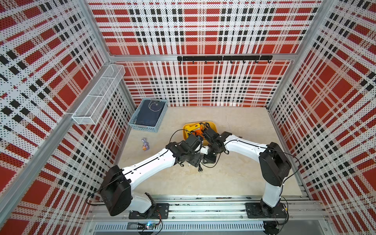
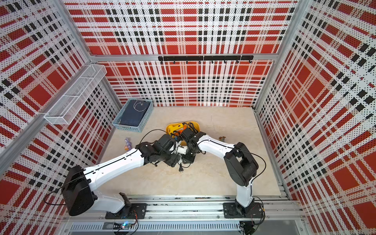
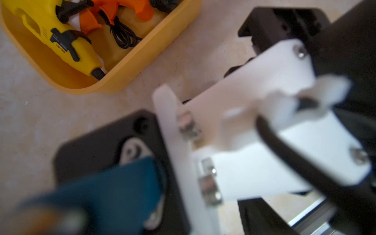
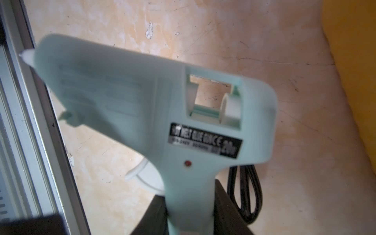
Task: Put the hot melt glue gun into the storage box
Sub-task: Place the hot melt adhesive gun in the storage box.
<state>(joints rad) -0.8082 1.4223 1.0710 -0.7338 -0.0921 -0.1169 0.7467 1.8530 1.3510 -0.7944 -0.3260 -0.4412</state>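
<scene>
Black and small, a plug (image 1: 200, 170) lies on the beige tabletop (image 1: 234, 179) nearest the arms' bases, in both top views. Just beyond it the two wrists meet, and from above little shows between their dark housings. The right wrist view gives the rest: a mint glue gun (image 4: 126, 97), its label reading hot melt glue gun, is clamped by the handle in the right gripper (image 4: 190, 207). A loop of black cord (image 4: 244, 193) hangs beside the handle. The yellow wall of the storage box (image 4: 350, 81) sits at that picture's edge, so the gun is near the box but outside it. The left gripper (image 1: 200, 138) hovers at the box's near side, jaws wide apart and free; its own camera catches one blurred teal part (image 3: 114, 189). That camera also looks sharply into the box, where a yellow glue gun (image 3: 61, 40) and an orange glue gun (image 3: 122, 8) lie among cords. A purple toy (image 1: 144, 144) lies to the left. A small brownish object shows in a top view (image 2: 222, 138). Farther back stand a blue-grey basket (image 1: 142, 128), a white wire rack (image 1: 97, 95) and a black hook rail (image 1: 223, 58).
</scene>
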